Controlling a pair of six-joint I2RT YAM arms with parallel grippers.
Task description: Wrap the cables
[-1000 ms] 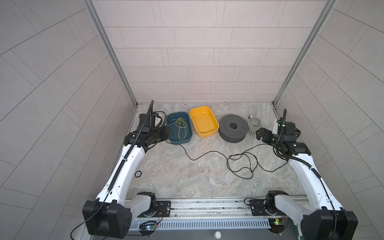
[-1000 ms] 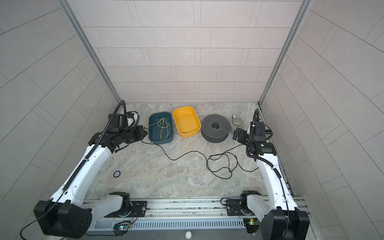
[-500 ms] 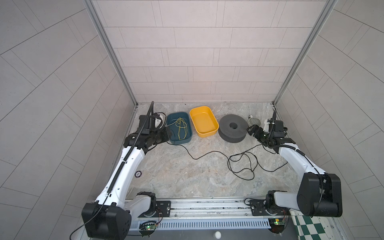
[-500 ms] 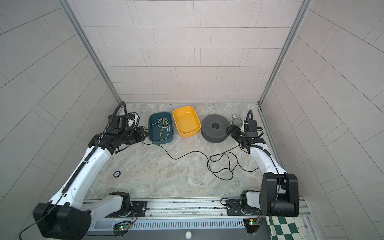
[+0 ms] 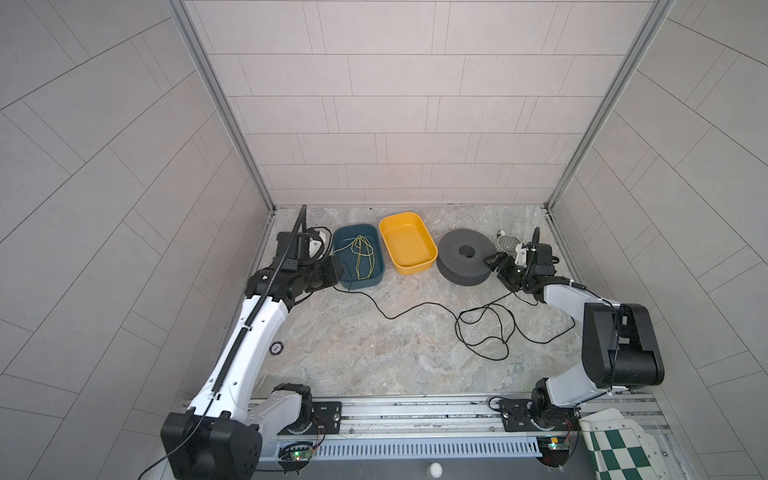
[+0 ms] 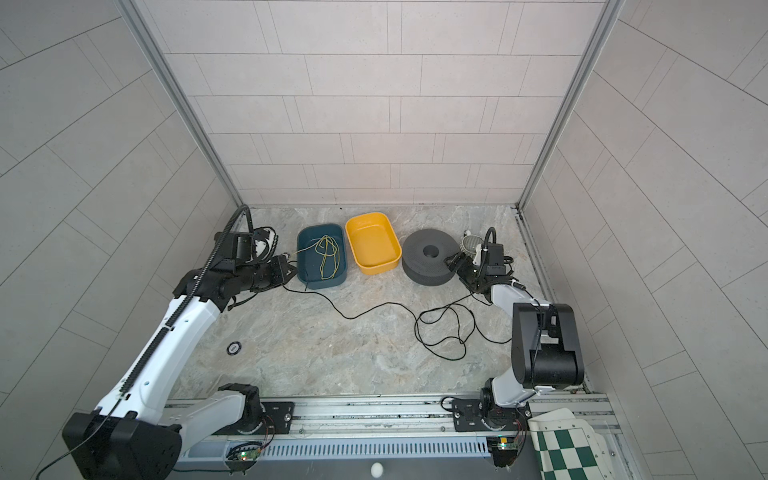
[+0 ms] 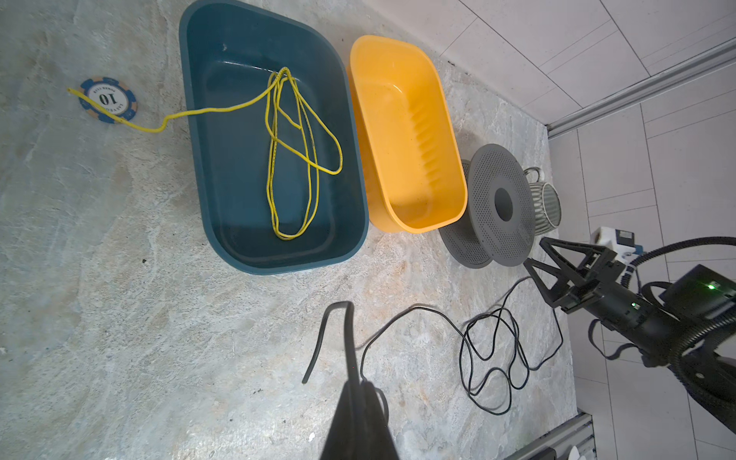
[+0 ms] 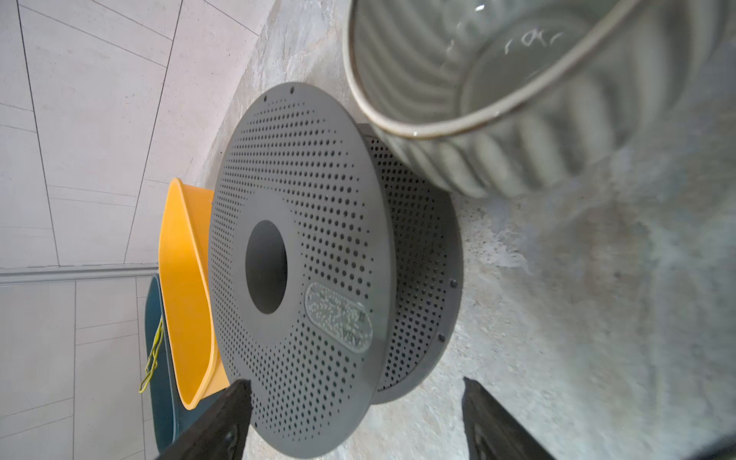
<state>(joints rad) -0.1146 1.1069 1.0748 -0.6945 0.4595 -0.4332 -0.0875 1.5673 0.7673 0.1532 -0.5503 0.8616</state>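
The cable [image 5: 399, 316] is a thin black wire lying on the stone floor, running from my left gripper to loose loops [image 5: 486, 332] near my right arm. My left gripper [image 5: 336, 277] sits beside the blue bin, shut on the cable near one end. In the left wrist view a short bent tail [image 7: 338, 306] sticks out past the closed fingertips. My right gripper [image 5: 492, 264] is open at the right edge of the grey perforated spool [image 5: 463, 257]. In the right wrist view the spool's rim [image 8: 318, 398] lies between the spread fingers [image 8: 484, 402].
A blue bin [image 5: 361, 283] holds a yellow-green cord [image 5: 361, 255], whose end trails over a poker chip [image 7: 107, 99]. A yellow bin [image 5: 415, 268] stands beside it. A ribbed mug [image 5: 508, 243] stands to the right of the spool. Another chip [image 5: 277, 348] lies by the left arm. A chequered board [image 5: 615, 444] is front right.
My right arm has folded in and swung toward the spool, bringing its gripper up to the rim, and its jaws have narrowed a little. The left arm and the cable are unchanged.
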